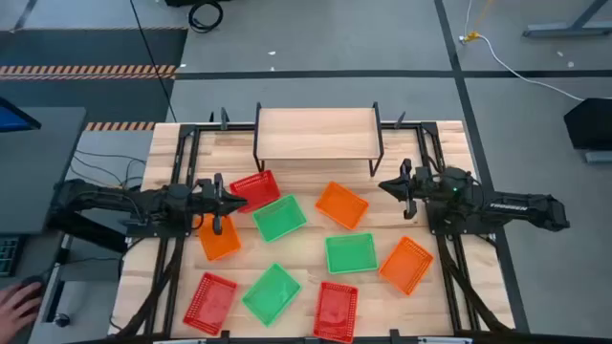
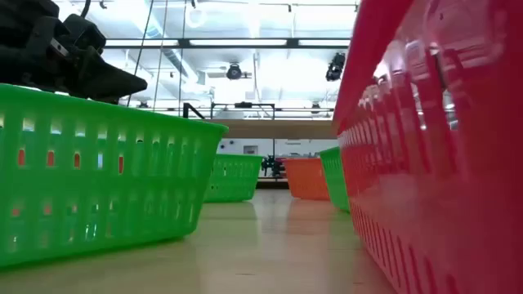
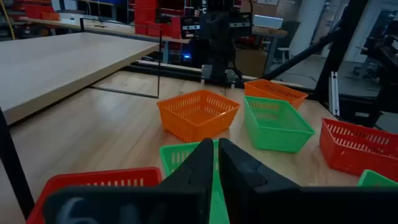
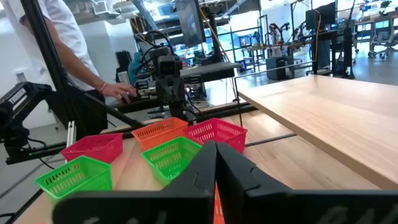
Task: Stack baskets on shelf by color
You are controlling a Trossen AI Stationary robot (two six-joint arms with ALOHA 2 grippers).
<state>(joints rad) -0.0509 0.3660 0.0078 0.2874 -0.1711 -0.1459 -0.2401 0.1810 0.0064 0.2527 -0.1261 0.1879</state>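
Observation:
The shelf point(image 1: 316, 134) stands at the table's far middle with its light wooden top bare. Nine baskets lie scattered on the table: red ones point(image 1: 253, 189) point(image 1: 210, 301) point(image 1: 336, 311), green ones point(image 1: 280, 218) point(image 1: 350, 253) point(image 1: 272, 293), and orange ones point(image 1: 341, 205) point(image 1: 220, 237) point(image 1: 405, 265). My left gripper point(image 1: 239, 201) is shut and level, hovering at the far red basket's near edge point(image 3: 93, 180). My right gripper point(image 1: 382, 185) is also shut and level. It hovers just beyond the far orange basket point(image 4: 217, 205) and holds nothing.
Black frame rails point(image 1: 186, 162) run along both sides of the table. A person stands beyond the table's left side point(image 4: 56, 37), and a hand point(image 1: 14, 306) shows at the near left. Bare planks lie between the shelf and the baskets.

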